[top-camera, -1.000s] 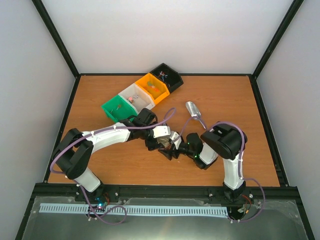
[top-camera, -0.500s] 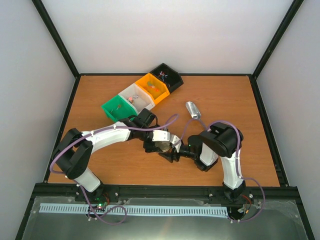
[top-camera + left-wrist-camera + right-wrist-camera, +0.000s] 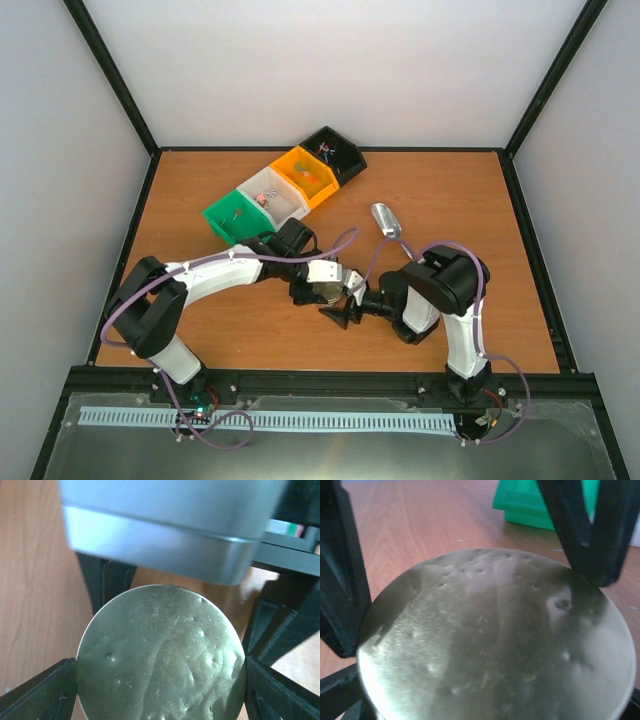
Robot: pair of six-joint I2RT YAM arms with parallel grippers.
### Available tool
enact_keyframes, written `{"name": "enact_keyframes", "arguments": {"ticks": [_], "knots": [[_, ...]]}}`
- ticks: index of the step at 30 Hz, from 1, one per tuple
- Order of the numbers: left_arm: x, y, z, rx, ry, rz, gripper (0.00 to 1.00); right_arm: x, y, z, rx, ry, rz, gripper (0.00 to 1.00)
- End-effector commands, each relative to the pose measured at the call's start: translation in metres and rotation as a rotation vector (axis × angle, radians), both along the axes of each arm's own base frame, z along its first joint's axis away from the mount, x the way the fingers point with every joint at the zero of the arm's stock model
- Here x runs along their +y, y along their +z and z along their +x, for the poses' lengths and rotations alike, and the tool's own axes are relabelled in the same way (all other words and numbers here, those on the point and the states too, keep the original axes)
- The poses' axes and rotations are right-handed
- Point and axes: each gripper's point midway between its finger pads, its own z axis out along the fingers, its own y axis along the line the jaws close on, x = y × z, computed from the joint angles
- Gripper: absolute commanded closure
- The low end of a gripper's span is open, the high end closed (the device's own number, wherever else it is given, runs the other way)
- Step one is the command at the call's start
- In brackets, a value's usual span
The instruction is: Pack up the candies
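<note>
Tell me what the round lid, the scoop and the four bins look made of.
Round lid: likely thin metal, brassy gold, with small dents and a dull sheen. Scoop: apparently polished metal, silvery and reflective. Bins: seemingly moulded plastic, solid green, white, orange and black, little glare.

We read no text, label, brand, number or sign anywhere; gold lid (image 3: 160,655) and bins (image 3: 225,222) show us unlettered surfaces.

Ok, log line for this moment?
left pincer: shut on gold lid | right pincer: open, straddling it | candies: in bins | scoop: on table
</note>
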Motion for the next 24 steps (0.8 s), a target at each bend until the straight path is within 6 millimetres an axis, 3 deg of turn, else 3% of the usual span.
{"name": "enact_keyframes", "arguments": {"ticks": [1,3,11,16,18,21,23,24], "knots": [[0.031,-0.035,0.020,0.027,0.284,0.139,0.38,-0.007,0.014,0.027,-0.065,-0.165,0.030,0.00],[0.027,-0.032,0.020,0.063,0.318,0.118,0.37,-0.003,0.011,0.027,-0.054,-0.157,0.029,0.03],[0.026,-0.030,-0.008,0.083,0.142,0.120,0.40,0.004,0.016,0.019,-0.097,-0.099,0.031,0.38],[0.032,-0.025,-0.047,0.127,-0.133,0.123,0.39,0.011,0.027,-0.024,-0.124,0.153,0.094,0.46],[0.032,-0.023,-0.053,0.135,-0.200,0.124,0.39,0.013,0.032,-0.044,-0.150,0.271,0.120,0.48],[0.035,-0.025,-0.054,0.126,-0.224,0.138,0.40,0.015,0.035,-0.046,-0.155,0.308,0.130,0.46],[0.036,-0.032,-0.046,0.108,-0.170,0.157,0.40,0.015,0.036,-0.039,-0.162,0.276,0.125,0.37],[0.036,-0.035,-0.038,0.098,-0.119,0.170,0.40,0.014,0.036,-0.029,-0.168,0.218,0.116,0.27]]}}
